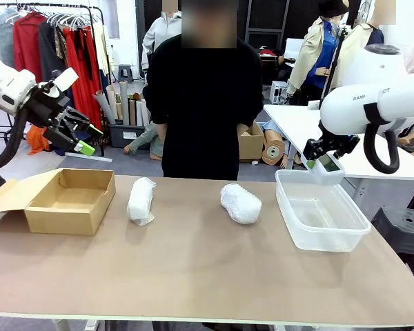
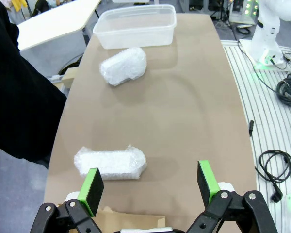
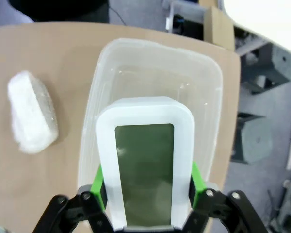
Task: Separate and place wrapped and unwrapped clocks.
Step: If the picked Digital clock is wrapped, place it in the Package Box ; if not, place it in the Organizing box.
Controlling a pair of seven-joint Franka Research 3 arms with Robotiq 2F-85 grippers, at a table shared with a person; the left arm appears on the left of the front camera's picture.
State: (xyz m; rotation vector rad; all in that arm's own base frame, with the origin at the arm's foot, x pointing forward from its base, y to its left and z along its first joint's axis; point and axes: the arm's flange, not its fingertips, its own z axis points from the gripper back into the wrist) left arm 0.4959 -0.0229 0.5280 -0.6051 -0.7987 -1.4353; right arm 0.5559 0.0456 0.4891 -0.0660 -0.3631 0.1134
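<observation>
Over far end of clear plastic tub: right gripper pinching bare white rounded-rectangular digital clock by long edges, grey screen toward wrist camera, clock clear of tub floor. Lettering on white right arm only partly legible: "RAN". Left gripper spread wide, empty, raised near open brown cardboard box. White bubble-wrapped lump beside box, second bubble-wrapped lump nearer tub, both on brown table, well apart from grippers.

Crinkly bubble-wrap lumps, smooth plastic clock, clear glossy tub — matt cardboard box
</observation>
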